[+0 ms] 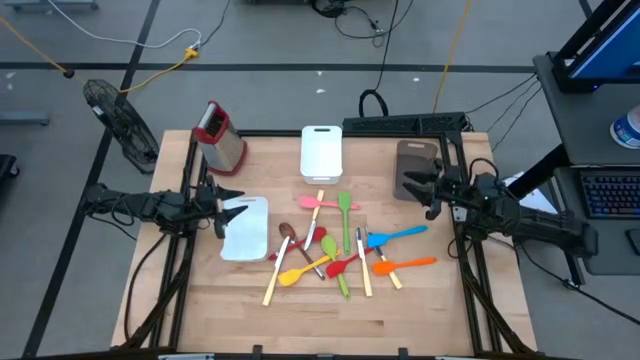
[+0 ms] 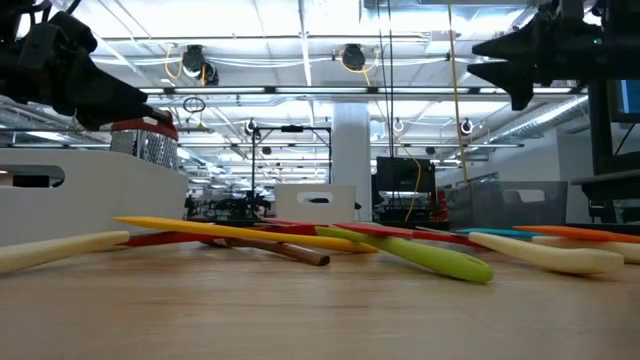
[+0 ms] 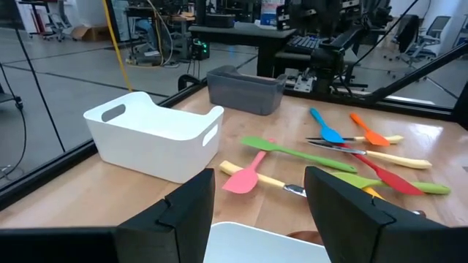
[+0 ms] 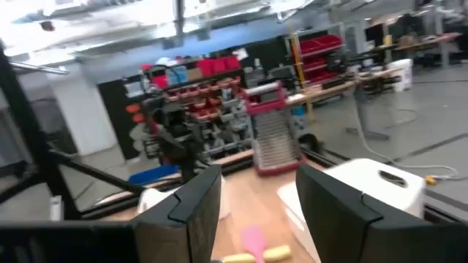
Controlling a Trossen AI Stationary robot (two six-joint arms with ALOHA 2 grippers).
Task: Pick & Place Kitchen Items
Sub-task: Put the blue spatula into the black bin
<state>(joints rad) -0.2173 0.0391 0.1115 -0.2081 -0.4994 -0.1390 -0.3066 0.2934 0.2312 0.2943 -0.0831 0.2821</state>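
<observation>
Your left gripper (image 1: pixel 232 199) hangs over the desk's (image 1: pixel 420 310) left edge, above the near white tray (image 1: pixel 247 232), fingers (image 3: pixel 186 212) spread apart and holding nothing. Your right gripper (image 1: pixel 413 186) sits over the right edge beside the brown tray (image 1: pixel 412 158), fingers (image 4: pixel 329 197) also parted, empty. The kitchen items (image 1: pixel 335 250) lie in a loose heap mid-desk, in front of the far white tray (image 1: pixel 321 153): a pink spatula (image 1: pixel 312 201) and a green spatula (image 1: pixel 345 215) at the back of the heap, a blue spoon (image 1: pixel 392 237) and an orange spoon (image 1: pixel 400 264) toward the right edge, a yellow spoon (image 1: pixel 297 273) and a red spoon (image 1: pixel 343 265) near the middle, a light green spoon (image 1: pixel 333 258) crossing them, a dark brown spoon (image 1: pixel 286 235) on the left side. Several overlap; which ones actually touch is hard to tell from above. Pale wooden handles stick out toward the front edge. The steel grater (image 1: pixel 219 135) with the red top stands at the back left corner. The low view shows the green, yellow and pale utensils lying flat on the wood.
</observation>
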